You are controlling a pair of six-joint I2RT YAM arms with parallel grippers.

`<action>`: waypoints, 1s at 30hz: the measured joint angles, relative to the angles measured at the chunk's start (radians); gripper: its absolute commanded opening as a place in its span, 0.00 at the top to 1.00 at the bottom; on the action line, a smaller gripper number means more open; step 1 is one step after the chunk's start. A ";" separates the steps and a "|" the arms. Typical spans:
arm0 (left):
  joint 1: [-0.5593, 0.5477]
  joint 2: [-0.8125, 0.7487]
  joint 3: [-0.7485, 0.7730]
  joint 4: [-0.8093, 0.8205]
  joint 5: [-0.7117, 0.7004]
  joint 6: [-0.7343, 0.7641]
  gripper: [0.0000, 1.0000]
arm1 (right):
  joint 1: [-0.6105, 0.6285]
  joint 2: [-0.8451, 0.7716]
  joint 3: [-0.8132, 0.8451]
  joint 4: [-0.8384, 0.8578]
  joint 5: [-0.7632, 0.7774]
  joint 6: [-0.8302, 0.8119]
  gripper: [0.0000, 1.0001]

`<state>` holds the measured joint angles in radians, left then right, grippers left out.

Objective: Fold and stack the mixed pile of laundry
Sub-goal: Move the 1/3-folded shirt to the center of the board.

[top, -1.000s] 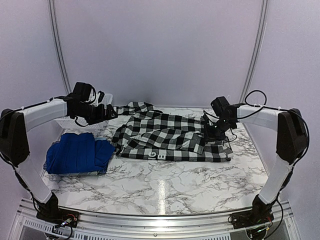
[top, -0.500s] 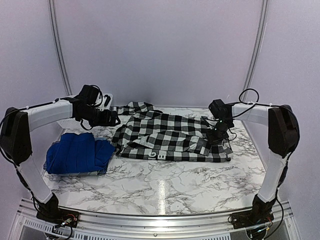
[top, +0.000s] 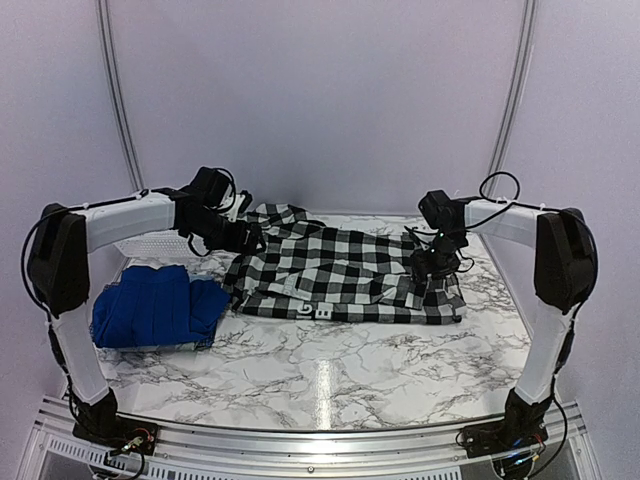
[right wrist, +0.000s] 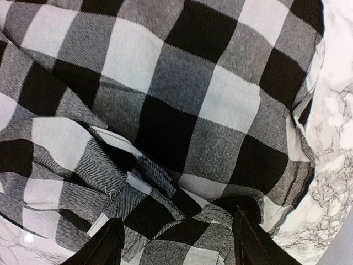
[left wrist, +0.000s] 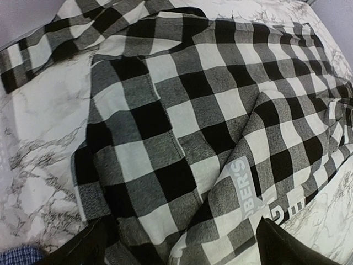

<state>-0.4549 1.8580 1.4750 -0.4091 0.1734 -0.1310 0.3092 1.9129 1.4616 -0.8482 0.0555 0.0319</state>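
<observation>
The buffalo-check flannel shirt (top: 340,275) lies spread across the middle of the marble table (top: 330,370). Its long axis runs left to right, and one sleeve trails off toward the far left. An arm stands at each end of it. The left gripper (top: 240,238) hovers over the far-left end, by the sleeve and shoulder. In its wrist view the cloth stretches away beneath it, and the edge with the white lettering (left wrist: 242,190) sits just ahead of the fingers. The right gripper (top: 436,268) is at the right end, low over the cloth, so it looks the closer of the two to the fabric.

The left gripper's fingers (left wrist: 83,248) are spread wide, with nothing between them but the shirt lying underneath. The right gripper's fingers (right wrist: 110,245) also stand apart. A rumpled fold of flannel bunches up between them, but I see no pinch on it, so I take that one to be holding nothing.

To the left and nearer, the royal-blue shirt (top: 155,305) rests in a folded heap just beside the flannel's left edge. My guess is that a fold across the long axis needs both ends gripped, and the left arm would have to drop lower to reach its end.
</observation>
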 measured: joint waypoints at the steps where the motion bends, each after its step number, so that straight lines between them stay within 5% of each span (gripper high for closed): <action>1: -0.011 0.034 0.030 -0.007 -0.003 0.000 0.13 | -0.001 -0.005 0.006 0.005 -0.012 0.000 0.36; 5: -0.054 0.167 0.138 -0.051 -0.027 0.001 0.44 | -0.002 -0.008 0.020 0.030 -0.081 0.002 0.39; 8: -0.077 0.255 0.205 -0.086 -0.043 -0.001 0.55 | -0.002 0.000 0.020 0.051 -0.146 0.006 0.41; 21: -0.148 0.383 0.238 -0.143 -0.151 -0.003 0.67 | -0.038 -0.003 -0.204 0.199 -0.234 0.021 0.42; 30: -0.257 0.206 -0.032 -0.109 -0.164 -0.011 0.70 | -0.053 -0.257 -0.520 0.262 -0.301 0.071 0.41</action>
<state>-0.7120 2.0644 1.4425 -0.5186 0.0093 -0.1421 0.2558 1.6558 0.9417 -0.5861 -0.2459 0.1024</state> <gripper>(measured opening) 0.300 0.584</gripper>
